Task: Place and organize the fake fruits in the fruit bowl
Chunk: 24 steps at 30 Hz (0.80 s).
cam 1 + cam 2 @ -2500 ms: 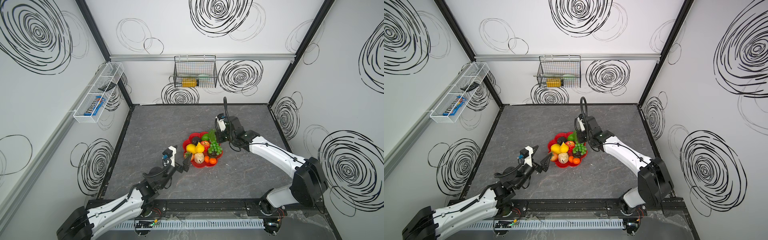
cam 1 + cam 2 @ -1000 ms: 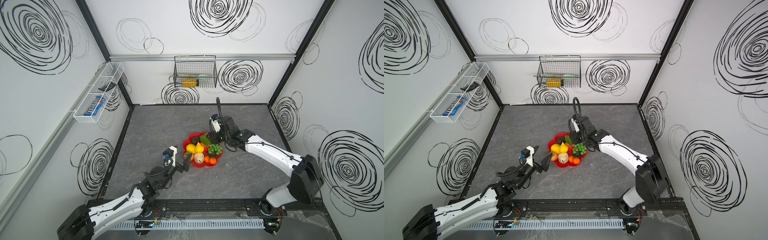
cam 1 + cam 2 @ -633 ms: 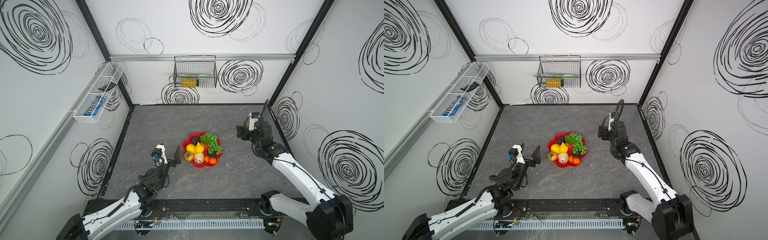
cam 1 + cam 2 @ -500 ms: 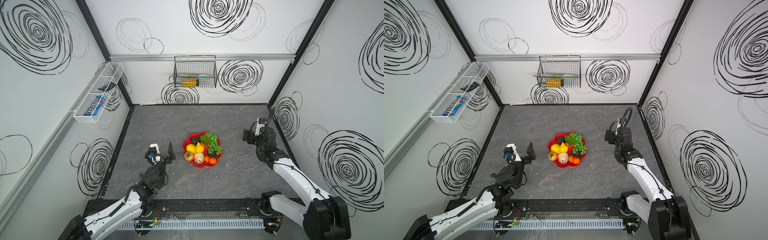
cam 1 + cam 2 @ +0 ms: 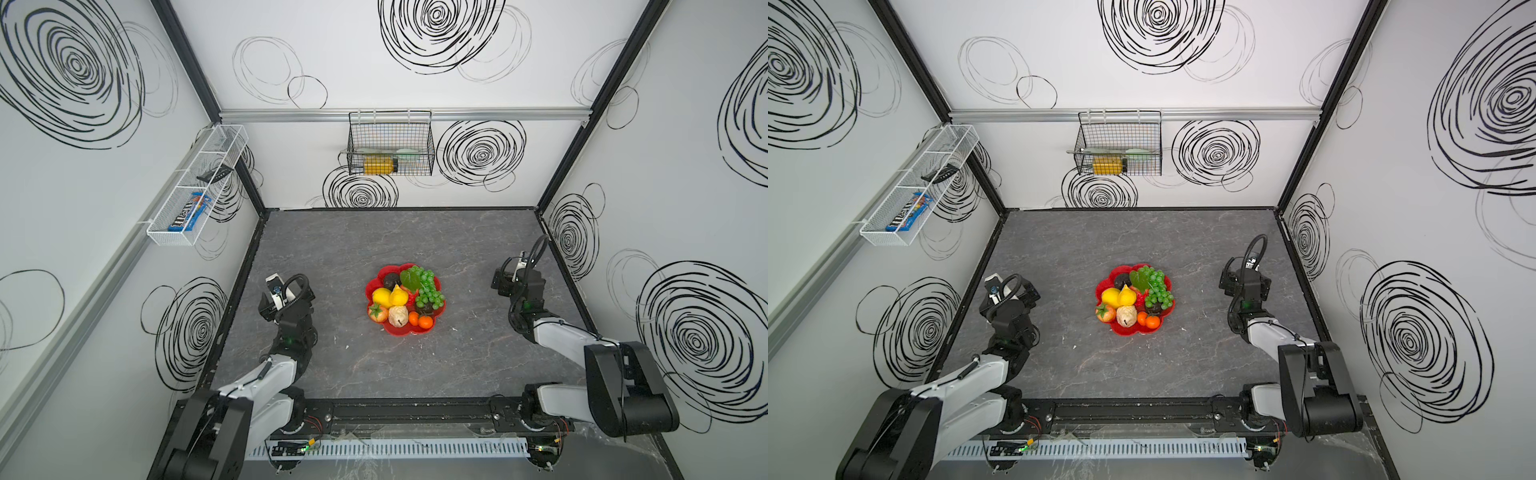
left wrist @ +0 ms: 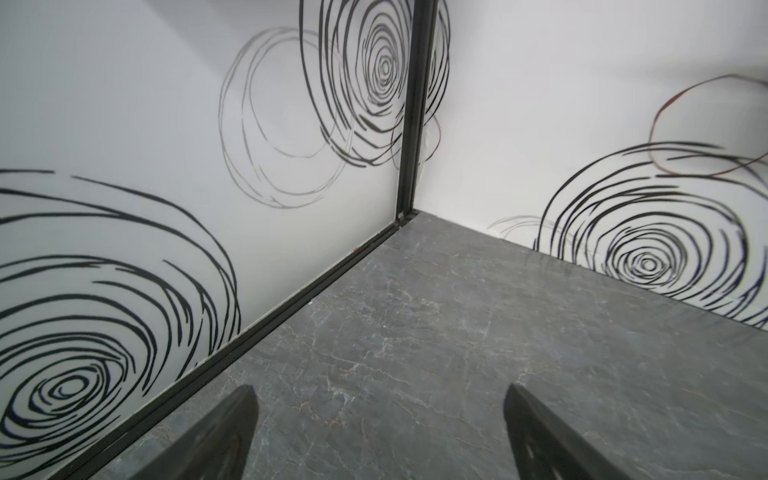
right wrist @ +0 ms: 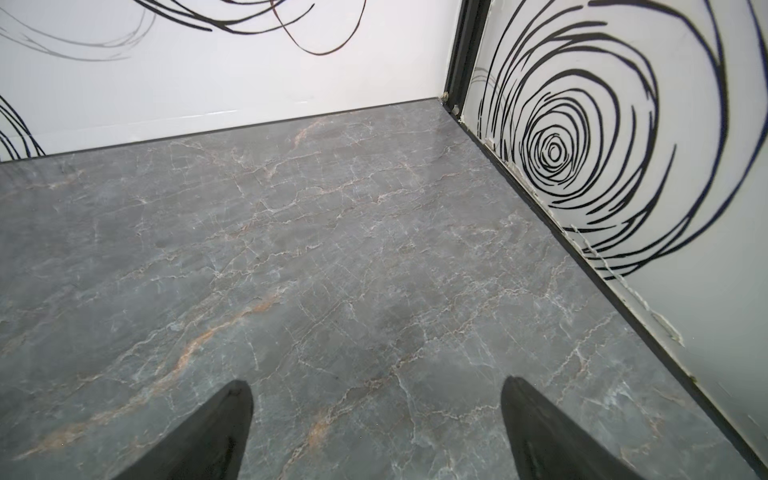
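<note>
In both top views the fruit bowl (image 5: 400,332), a glossy red plastic dish with a scalloped flower rim, sits mid-way across the grey, marble-veined desk (image 5: 374,241). We see the fake fruits (image 5: 1125,297) heaped inside it. A knobbly bunch of green grapes (image 5: 428,289) fills the bowl's far right lobe and a smooth round lemon (image 5: 380,297) lies on its left. A wrinkled beige pear (image 5: 398,316) and two tiny oranges (image 5: 424,322) line its near rim. The left arm (image 5: 276,370) is folded well to the left of the bowl and the right arm (image 5: 559,338) well to its right, both clear of it.

In the left wrist view we find the left pincer (image 6: 380,388) spread wide, its matte black wedge-shaped fingers (image 6: 216,436) over bare veined desk.

In the right wrist view the right pincer (image 7: 376,386) is spread just as wide. Its dark tapered fingers (image 7: 208,432) hang above the same stone-look surface, beside a white wall (image 7: 685,311) scribbled with black spirals.

A second ago both pincers were at the bowl, the right one over its far rim and the left one at its left side. Both arms have since drawn back, and the grapes now lie nearer the bowl's far rim.
</note>
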### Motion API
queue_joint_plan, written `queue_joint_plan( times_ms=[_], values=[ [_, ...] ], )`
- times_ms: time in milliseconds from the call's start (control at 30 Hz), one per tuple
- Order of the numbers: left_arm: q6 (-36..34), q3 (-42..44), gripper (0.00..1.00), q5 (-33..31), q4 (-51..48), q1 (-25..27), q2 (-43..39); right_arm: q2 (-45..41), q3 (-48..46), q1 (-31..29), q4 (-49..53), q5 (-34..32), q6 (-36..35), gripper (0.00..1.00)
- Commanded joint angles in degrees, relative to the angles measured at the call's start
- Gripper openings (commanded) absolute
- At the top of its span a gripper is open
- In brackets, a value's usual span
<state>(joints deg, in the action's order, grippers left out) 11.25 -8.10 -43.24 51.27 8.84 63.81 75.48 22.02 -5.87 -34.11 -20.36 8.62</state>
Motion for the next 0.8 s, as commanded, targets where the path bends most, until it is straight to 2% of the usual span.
queue_joint_plan(
  times_ms=[0,67,100,133,200,267,300,367,433,467,767],
  values=[
    [-3.2,0.3,0.96,9.8,11.5,-0.7,4.5,3.5,-4.0,0.2,-18.6,1.7,-4.5,0.97],
    [-4.3,0.4,0.96,18.1,15.9,-2.2,6.8,4.7,-3.2,-0.1,-18.2,4.5,-6.4,0.97],
    [-5.3,0.3,0.96,21.3,17.5,-3.0,8.1,6.1,-4.3,-0.2,-22.1,6.0,-7.8,0.97],
    [-5.9,-0.5,0.96,23.9,16.9,-4.2,8.7,7.3,-4.9,-0.1,-24.5,6.6,-8.3,0.97],
    [-5.5,-0.7,0.96,28.4,18.7,-6.9,10.4,7.2,-4.5,1.6,-22.9,10.3,-7.3,0.97],
    [-5.6,2.2,0.96,31.4,34.2,-8.3,17.8,7.6,-6.7,3.9,-26.7,14.0,-5.8,0.97],
    [-6.7,3.3,0.96,34.5,36.8,-7.8,20.4,8.4,-7.7,5.0,-29.6,15.2,-5.0,0.97],
    [-7.5,2.3,0.96,33.7,38.7,-7.3,23.2,9.1,-7.1,5.4,-28.4,14.4,-4.4,0.97],
    [-7.1,1.0,0.96,33.3,32.6,-7.3,20.9,9.1,-7.3,4.9,-28.9,13.3,-4.6,0.97],
    [-7.1,0.7,0.96,32.9,32.8,-7.1,21.3,8.8,-7.3,4.4,-28.5,11.7,-4.2,0.97],
    [-7.5,1.4,0.96,36.6,34.9,-7.7,22.0,9.0,-7.2,4.5,-28.5,11.5,-4.2,0.97]
  ],
)
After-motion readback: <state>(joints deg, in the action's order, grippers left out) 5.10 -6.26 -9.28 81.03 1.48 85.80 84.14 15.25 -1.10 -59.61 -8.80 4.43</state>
